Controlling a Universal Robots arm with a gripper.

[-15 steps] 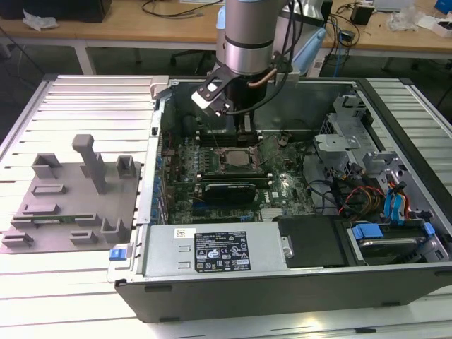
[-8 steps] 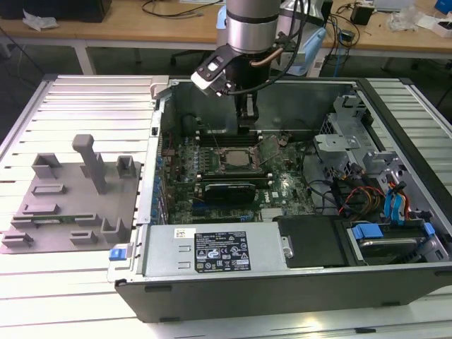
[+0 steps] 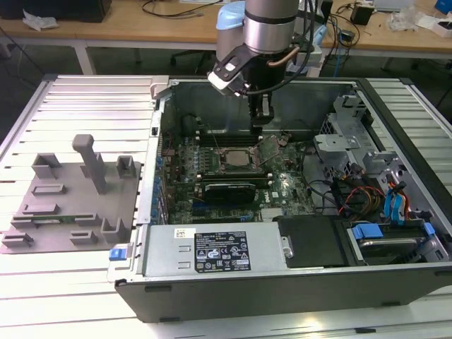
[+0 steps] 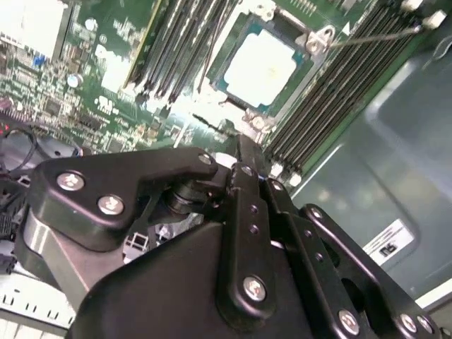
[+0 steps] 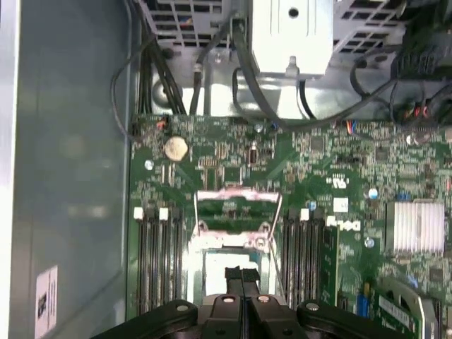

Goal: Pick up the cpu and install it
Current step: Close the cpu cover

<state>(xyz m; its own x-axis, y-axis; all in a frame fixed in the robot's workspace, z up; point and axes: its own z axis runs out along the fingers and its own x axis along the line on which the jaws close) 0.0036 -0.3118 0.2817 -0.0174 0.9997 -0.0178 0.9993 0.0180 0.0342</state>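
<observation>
Gripper point(image 5: 242, 275) fingers pinched together, nothing between them, tips just above the socket point(image 4: 316, 40). The cpu point(image 4: 268, 60) lies flat inside that socket, silver top up, apart from the tips. Hinged hold-down frame point(image 5: 238, 205) stands tilted open beside it.

Handling, my guess: cpu is light, stiff, thin, w/ a smooth slippery lid and a fragile underside. Best grip is on two opposite edges, kept level, no pressing down.

Arm point(image 3: 268, 28) reaches from the far side of the case point(image 3: 282, 282), wrist pointing roughly straight down over the board point(image 5: 318, 155), between the memory slots point(image 5: 157, 261).
</observation>
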